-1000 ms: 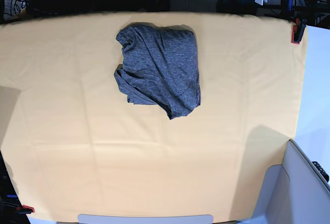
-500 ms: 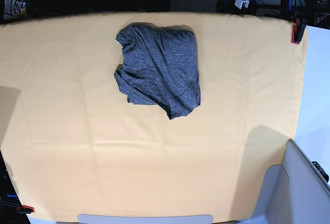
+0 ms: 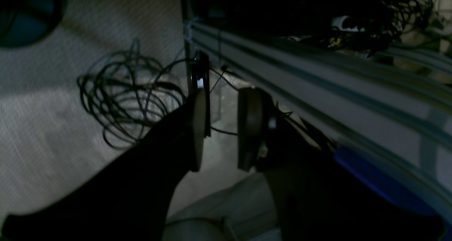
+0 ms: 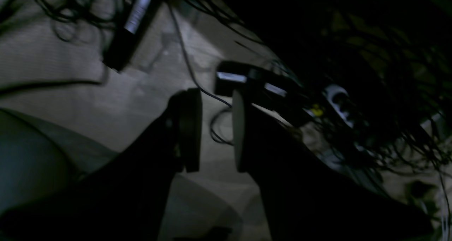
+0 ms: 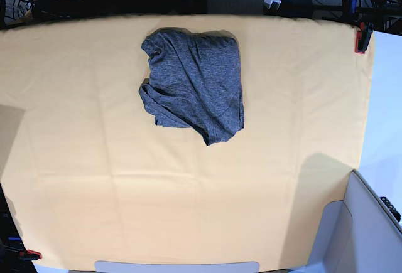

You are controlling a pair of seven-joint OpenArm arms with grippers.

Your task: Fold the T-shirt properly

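Both arms have moved lower and closer together beyond the table; shirt (image 5: 193,88) is left folded, untouched; left gripper (image 3: 221,128) and right gripper (image 4: 215,130) are parted, empty.

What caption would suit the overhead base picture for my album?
A folded grey T-shirt lies on the yellow-orange table cloth, both arms beyond the far edge.

base overhead, wrists facing floor — cables
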